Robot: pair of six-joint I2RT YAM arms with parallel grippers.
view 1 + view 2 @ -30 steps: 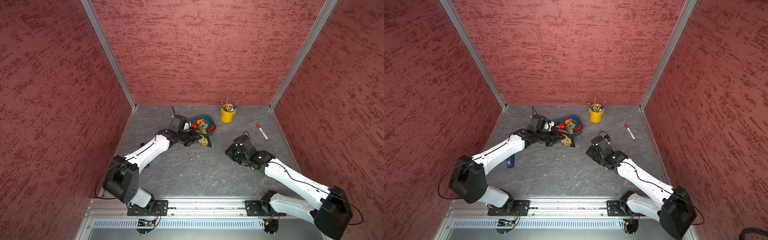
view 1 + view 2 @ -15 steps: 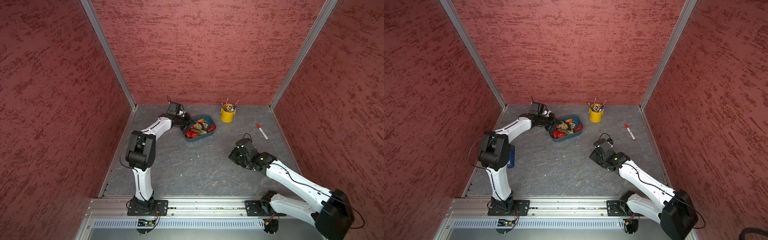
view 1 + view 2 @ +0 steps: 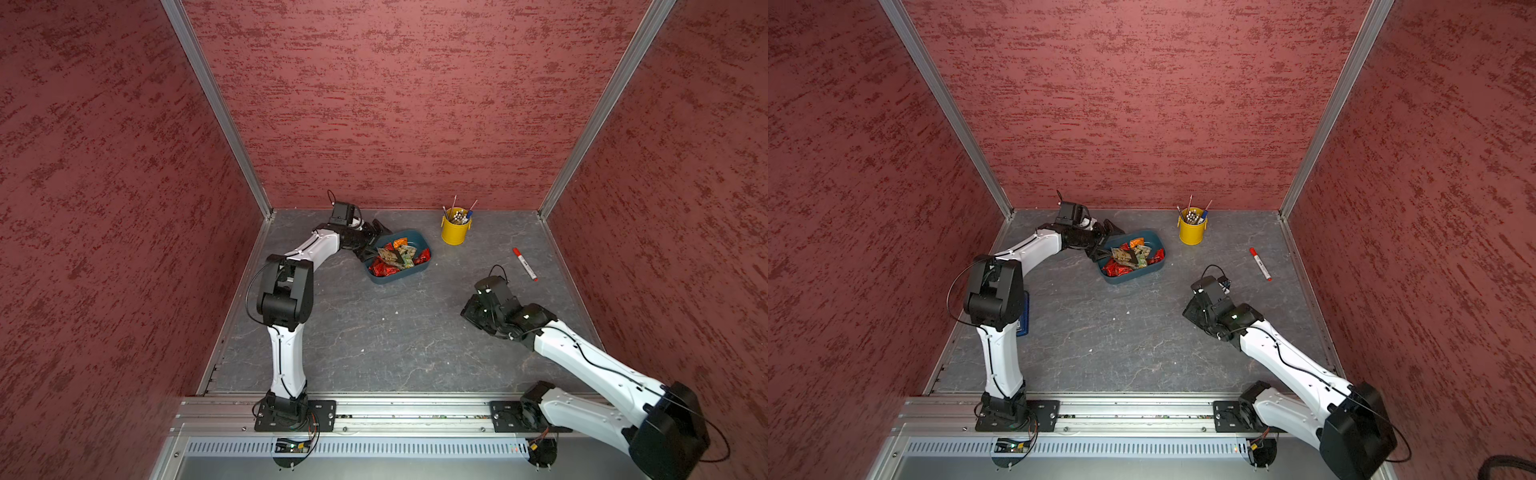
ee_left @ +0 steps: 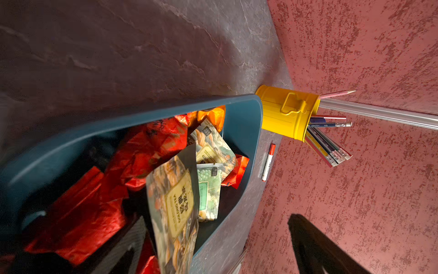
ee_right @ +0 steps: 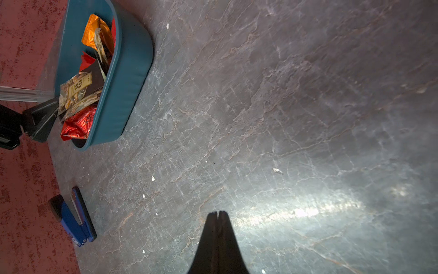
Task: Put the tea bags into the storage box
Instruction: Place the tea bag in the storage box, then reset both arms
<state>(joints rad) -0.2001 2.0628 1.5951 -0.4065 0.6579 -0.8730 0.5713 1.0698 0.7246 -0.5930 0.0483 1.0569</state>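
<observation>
So the tea bags are all piled in the storage box; every packet I can see is inside it. It's mostly crinkly red foil ones, with the orange one tucked at the end nearer the back wall. A few printed pouches sit on top. The big tan-label pouch leans up on the heap, and a green-label pouch lies right beside it. The box sits on the gray surface toward the back, a bit left of center.

The left tool is right at the box's left end with its jaws spread wide and nothing gripped. One finger is down by the packets and the other finger is out past the box wall. Can't tell if the lower one is actually touching a packet.

A yellow pencil cup stands just beside the box's far right corner. A red-capped marker lies further right on the surface. A blue stapler lies over by the left wall.

The right tool is pinched closed on nothing, low over bare surface and well apart from the box.
</observation>
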